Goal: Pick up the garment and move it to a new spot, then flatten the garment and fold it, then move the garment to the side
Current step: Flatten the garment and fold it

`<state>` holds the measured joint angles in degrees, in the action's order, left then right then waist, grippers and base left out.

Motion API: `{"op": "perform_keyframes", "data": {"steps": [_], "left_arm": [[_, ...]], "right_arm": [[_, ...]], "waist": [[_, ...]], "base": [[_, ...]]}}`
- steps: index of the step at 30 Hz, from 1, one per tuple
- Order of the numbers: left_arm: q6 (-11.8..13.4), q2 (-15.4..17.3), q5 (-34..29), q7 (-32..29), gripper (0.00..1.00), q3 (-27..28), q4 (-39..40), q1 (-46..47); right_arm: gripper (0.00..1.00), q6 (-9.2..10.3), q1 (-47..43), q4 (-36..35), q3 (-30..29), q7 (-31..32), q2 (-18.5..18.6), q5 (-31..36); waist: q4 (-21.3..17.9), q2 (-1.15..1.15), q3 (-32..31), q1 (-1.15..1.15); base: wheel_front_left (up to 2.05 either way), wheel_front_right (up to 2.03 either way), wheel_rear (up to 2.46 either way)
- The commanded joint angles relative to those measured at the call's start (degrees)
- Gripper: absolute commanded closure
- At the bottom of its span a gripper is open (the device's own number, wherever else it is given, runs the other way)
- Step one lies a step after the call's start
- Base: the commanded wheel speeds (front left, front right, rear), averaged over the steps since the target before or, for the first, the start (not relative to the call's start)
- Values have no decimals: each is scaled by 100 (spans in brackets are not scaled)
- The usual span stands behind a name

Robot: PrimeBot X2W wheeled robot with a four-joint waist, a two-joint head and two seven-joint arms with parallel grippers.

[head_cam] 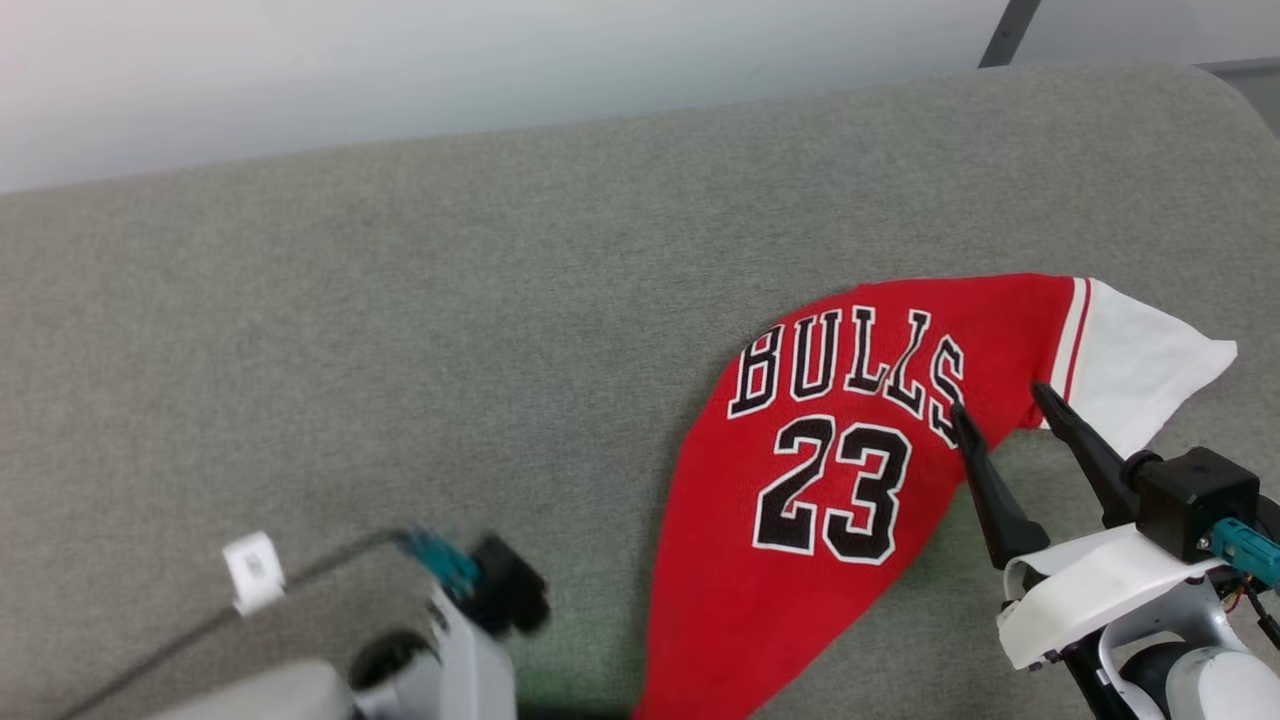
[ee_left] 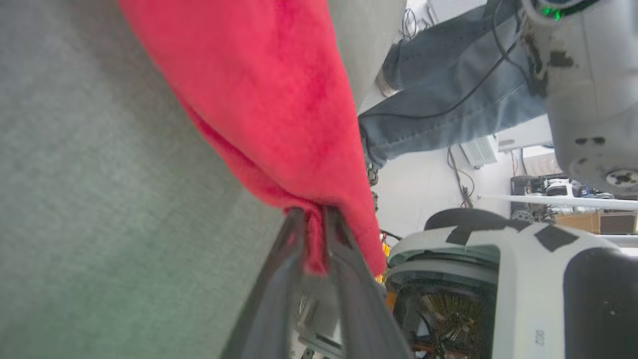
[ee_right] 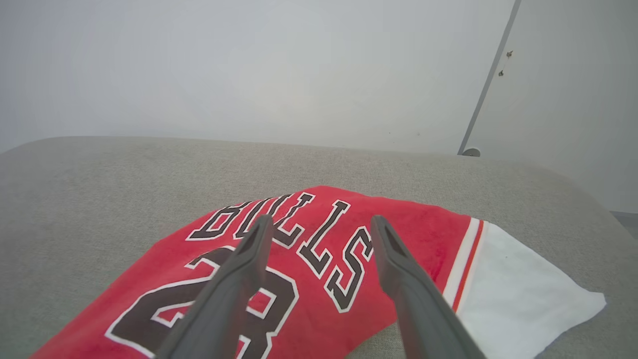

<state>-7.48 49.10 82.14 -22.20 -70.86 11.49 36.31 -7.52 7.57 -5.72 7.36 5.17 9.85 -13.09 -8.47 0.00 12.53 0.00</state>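
Observation:
The garment, a red T-shirt with a white sleeve and black "BULLS 23" print facing up, lies bunched into a long curved strip on the grey padded surface. Its narrow red end runs off the near edge of the head view. In the left wrist view my left gripper has that red end pinched between its two close-set fingers at the surface's edge. My right gripper stands open just above the shirt's right part, its fingertips over the lettering beside the striped sleeve trim.
The grey padded surface stretches wide to the left and back, ending at a pale wall. A person's jeans-clad legs and the robot's base show beyond its edge. A white tag hangs on the left arm's cable.

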Motion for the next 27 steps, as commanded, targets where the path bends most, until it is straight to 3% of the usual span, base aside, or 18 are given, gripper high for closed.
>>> {"op": "perform_keyframes", "data": {"steps": [1,5,9,13,20,27], "left_arm": [[0,87,106,73,0,161,-74,176],[-1,387,118,47,0,505,-319,625],[21,396,326,37,0,850,-706,1031],[152,-99,220,-111,0,929,-1552,1520],[59,-1143,507,-613,0,920,-3308,2182],[-2,-1772,618,-974,0,806,-4436,2445]], "right_arm": [[0,6,31,-10,-36,15,-11,-23],[0,5,-2,30,-49,-29,-54,-41],[0,6,-50,59,-54,-70,-92,-44],[0,5,-10,110,-28,-153,-176,-82],[0,6,144,232,93,-336,-330,-104],[0,5,221,430,172,-566,-475,-155]], "waist": [[-40,0,-16,0],[-126,0,-50,0],[-206,0,-52,0],[-374,0,18,0],[-825,0,325,0],[-1235,0,576,0]], "base": [[0,0,0],[0,0,0],[0,0,0],[0,0,0],[0,0,0],[0,0,0]]}}
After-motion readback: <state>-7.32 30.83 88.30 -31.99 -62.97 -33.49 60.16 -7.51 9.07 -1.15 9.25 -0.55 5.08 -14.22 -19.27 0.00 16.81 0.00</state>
